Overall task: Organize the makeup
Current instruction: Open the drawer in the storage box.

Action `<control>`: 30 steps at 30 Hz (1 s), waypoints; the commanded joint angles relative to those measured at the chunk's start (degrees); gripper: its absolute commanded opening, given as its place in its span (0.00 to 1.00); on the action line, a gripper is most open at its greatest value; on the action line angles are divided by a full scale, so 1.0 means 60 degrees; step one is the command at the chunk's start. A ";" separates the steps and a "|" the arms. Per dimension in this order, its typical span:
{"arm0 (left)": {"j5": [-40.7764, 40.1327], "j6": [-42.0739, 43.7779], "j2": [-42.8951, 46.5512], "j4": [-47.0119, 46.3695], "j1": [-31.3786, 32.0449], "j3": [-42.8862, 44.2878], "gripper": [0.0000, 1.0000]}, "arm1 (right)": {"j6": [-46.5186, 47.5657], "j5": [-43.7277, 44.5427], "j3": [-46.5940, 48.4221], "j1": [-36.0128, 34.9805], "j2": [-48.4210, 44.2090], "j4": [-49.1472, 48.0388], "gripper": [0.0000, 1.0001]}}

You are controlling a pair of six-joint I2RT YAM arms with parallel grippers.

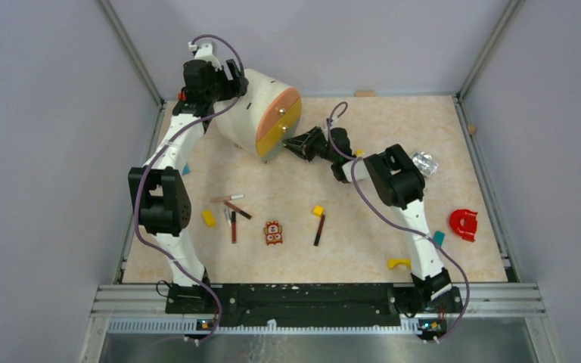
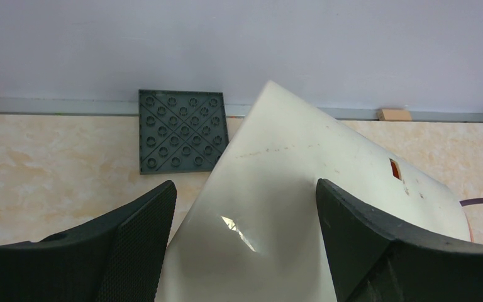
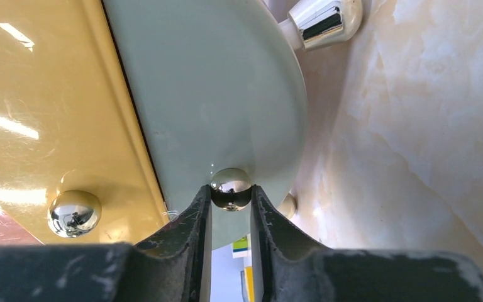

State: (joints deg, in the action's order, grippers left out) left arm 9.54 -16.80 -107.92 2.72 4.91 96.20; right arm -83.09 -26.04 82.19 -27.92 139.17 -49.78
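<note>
The makeup lies loose mid-table: a brown and a red-black pencil (image 1: 233, 204), dark sticks (image 1: 232, 226) just below them, and a dark pencil (image 1: 319, 229) further right. A white round drawer cabinet (image 1: 246, 113) stands at the back. My right gripper (image 3: 231, 196) (image 1: 293, 144) is shut on the chrome knob (image 3: 231, 187) of its pale green bottom drawer (image 3: 214, 94). Beside that drawer is the yellow drawer (image 3: 50, 113) with its own knob (image 3: 73, 212). My left gripper (image 2: 245, 207) (image 1: 231, 78) is open, its fingers straddling the cabinet's white back (image 2: 289, 189).
Two yellow blocks (image 1: 209, 218) (image 1: 318, 211) and a patterned toy figure (image 1: 274, 232) lie among the pencils. A red piece (image 1: 463, 224), a yellow curved piece (image 1: 399, 263) and a silver foil object (image 1: 424, 163) lie right. A dark studded plate (image 2: 180, 131) lies behind the cabinet.
</note>
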 commanded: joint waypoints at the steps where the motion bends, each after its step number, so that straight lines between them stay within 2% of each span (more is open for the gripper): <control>1: 0.0314 0.0060 0.0127 0.0879 0.0222 -0.0243 0.86 | 0.0343 0.0241 -0.0286 -0.0107 -0.0489 -0.0525 0.15; 10: 0.0261 0.0104 0.0094 0.0923 0.0222 -0.0214 0.86 | 0.1364 0.1065 -0.1899 0.0029 -0.1970 -0.0126 0.12; 18: 0.0233 0.0119 0.0071 0.0923 0.0222 -0.0206 0.86 | 0.1463 0.1112 -0.3144 0.0269 -0.2571 -0.0414 0.10; 30: 0.0197 0.0163 0.0093 0.0968 0.0222 -0.0183 0.86 | 0.2680 0.1628 -0.4905 0.0460 -0.4490 0.0217 0.10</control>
State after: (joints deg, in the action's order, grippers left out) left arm 10.63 -16.82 -107.85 3.14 5.72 96.20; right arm -71.50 -17.23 55.09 -25.98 118.34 -48.18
